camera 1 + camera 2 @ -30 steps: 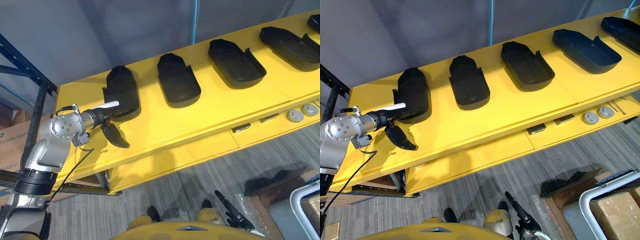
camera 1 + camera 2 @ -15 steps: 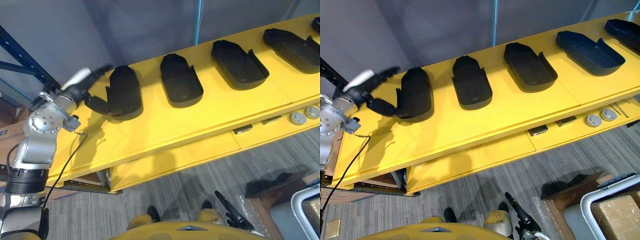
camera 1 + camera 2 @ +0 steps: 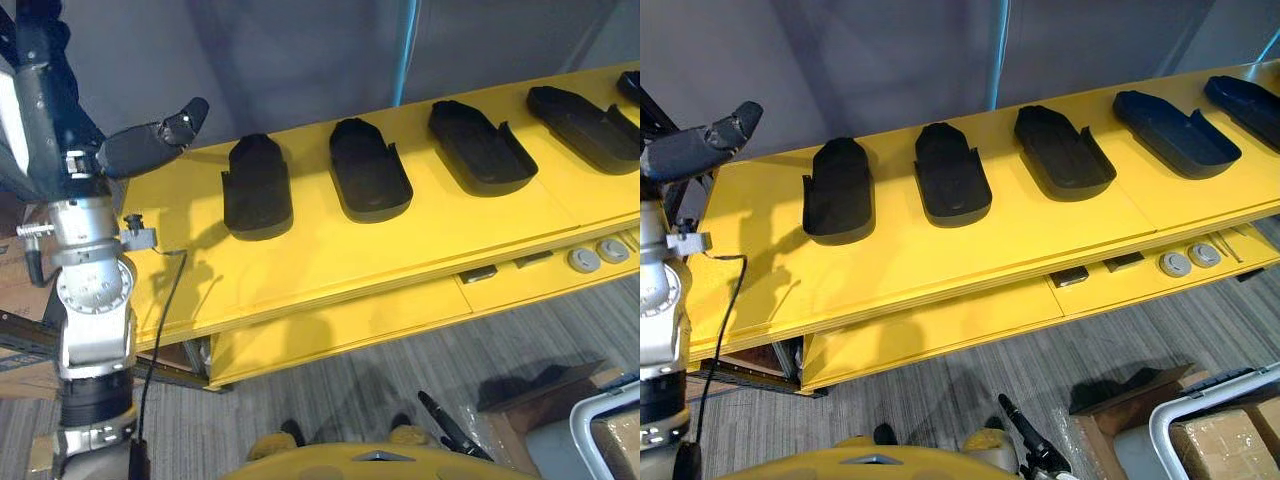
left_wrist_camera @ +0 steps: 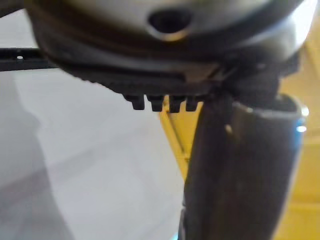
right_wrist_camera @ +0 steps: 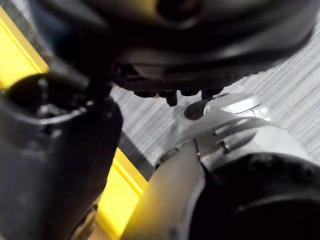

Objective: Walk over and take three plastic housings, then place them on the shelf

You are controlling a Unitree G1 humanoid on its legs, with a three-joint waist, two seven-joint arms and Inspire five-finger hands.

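Left robot hand (image 3: 60, 130) is up high at 10 o'clock, thumb poking toward the yellow shelf (image 3: 330, 250). It looks relaxed and empty, I think. The plastic housings (image 3: 257, 187) sit in a row on that shelf. Right robot hand (image 3: 450, 428) hangs at 6 o'clock, and its grip can't be made out.

Black housings (image 3: 257, 190), yellow shelf (image 3: 400, 250) (floor (image 3: 380, 385) grey, striped)
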